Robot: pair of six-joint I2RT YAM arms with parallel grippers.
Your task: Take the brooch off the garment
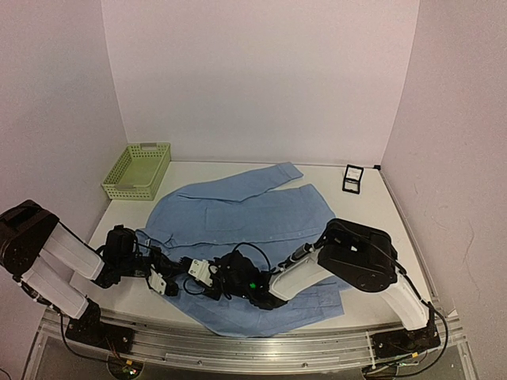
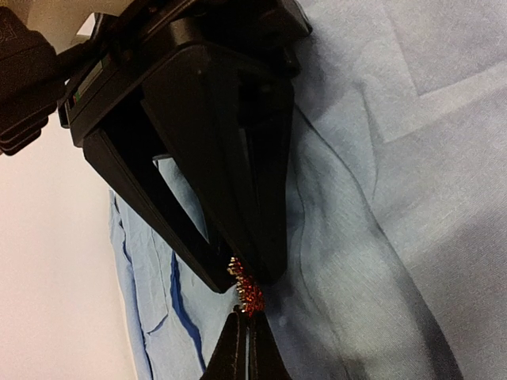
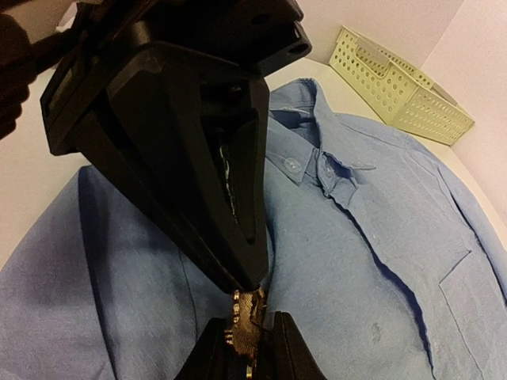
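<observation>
— The left gripper (image 2: pixel 244 277)?

— Narrow, its fingertips flanking the brooch (image 2: pixel 249 293) and pinching it. The right gripper (image 3: pixel 247 286) meets it tip to tip, part open against the brooch's other end. Whether it grips a piece, I cannot tell.

— Where is the brooch?

— On the shirt (image 1: pixel 253 210) front, below the collar (image 3: pixel 317 158), near the table's (image 1: pixel 380 214) near edge.

— Room around?

— Bare tabletop lies right of the shirt. The green basket (image 1: pixel 136 170) sits at the far left corner and the black box (image 1: pixel 352 179) at the far right, both well apart.
</observation>
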